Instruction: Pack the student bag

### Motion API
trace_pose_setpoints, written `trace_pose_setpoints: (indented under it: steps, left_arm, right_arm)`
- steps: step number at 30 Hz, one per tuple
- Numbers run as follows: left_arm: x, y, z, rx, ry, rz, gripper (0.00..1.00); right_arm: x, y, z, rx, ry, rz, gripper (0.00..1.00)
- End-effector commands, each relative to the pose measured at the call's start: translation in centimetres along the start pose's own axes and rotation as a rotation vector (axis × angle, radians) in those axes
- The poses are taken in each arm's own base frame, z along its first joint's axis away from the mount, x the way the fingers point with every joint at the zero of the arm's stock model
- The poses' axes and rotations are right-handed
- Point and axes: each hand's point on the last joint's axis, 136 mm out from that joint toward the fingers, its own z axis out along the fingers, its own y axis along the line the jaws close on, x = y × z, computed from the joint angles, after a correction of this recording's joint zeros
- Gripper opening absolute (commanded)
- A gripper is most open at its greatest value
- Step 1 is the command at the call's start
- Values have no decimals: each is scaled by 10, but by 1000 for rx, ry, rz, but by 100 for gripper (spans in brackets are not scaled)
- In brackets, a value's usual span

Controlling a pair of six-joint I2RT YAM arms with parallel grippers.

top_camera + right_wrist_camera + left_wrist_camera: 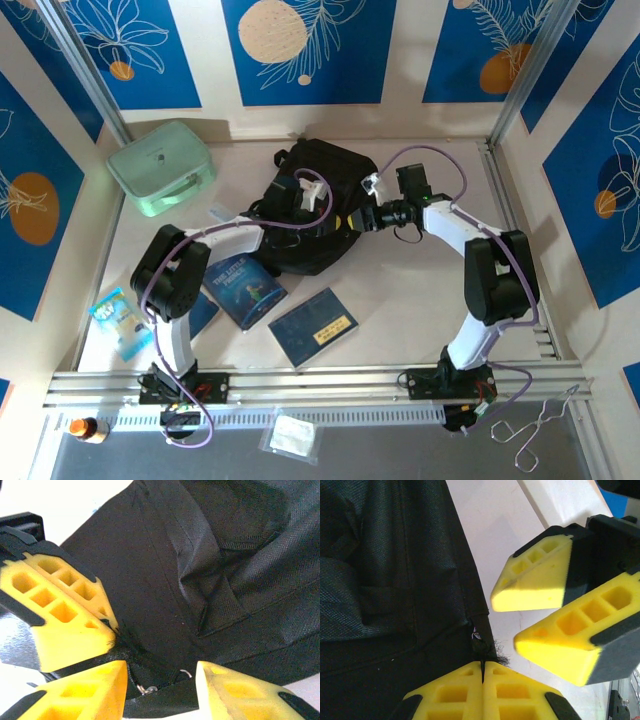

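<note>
Several books (313, 327) before student bag (335, 165); mint case (160, 167) left.

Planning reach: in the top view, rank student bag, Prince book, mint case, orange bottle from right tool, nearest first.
1. student bag: at the right tool
2. Prince book: left middle
3. mint case: far left
4. orange bottle: front left

One student bag (318, 215). Left of it, one mint-green case (160, 167). Nearer than it on the worktop (400, 300), three blue books, a titled book (243, 288), a plain book (313, 327) and one partly hidden by the left arm, plus one light-blue packet (120, 320).
</note>
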Motion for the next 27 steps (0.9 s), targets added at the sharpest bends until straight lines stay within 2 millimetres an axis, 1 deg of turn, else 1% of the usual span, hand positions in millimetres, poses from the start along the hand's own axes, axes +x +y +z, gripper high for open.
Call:
trace_pose_setpoints:
  steps: [1, 5, 7, 9, 11, 14, 17, 23, 27]
  left_arm:
    - [-16, -8, -8, 34, -39, 27, 0]
    - [-17, -10, -9, 45, -44, 26, 0]
    - [-17, -11, -9, 48, -45, 23, 0]
    - [-18, -11, -9, 51, -47, 19, 0]
    - [-16, -10, -9, 51, -45, 14, 0]
    - [-17, -9, -8, 49, -47, 12, 0]
    - [-17, -9, -8, 50, -49, 11, 0]
    - [-17, -11, -8, 59, -49, 10, 0]
    - [-19, -12, -9, 60, -52, 9, 0]
  right_arm:
    - [-11, -5, 2, 20, 2, -121, 39]
    - [-11, -8, 8, 27, 47, -202, 39]
    - [-7, -9, 12, 21, 81, -239, 39]
    - [-1, -3, 14, -17, 100, -296, 39]
    - [0, 0, 14, -35, 100, -330, 41]
    - [-1, 3, 12, -74, 105, -340, 44]
    - [2, 4, 14, -99, 129, -339, 46]
    - [6, -3, 20, -91, 140, -341, 45]
    - [7, -3, 22, -102, 140, -342, 45]
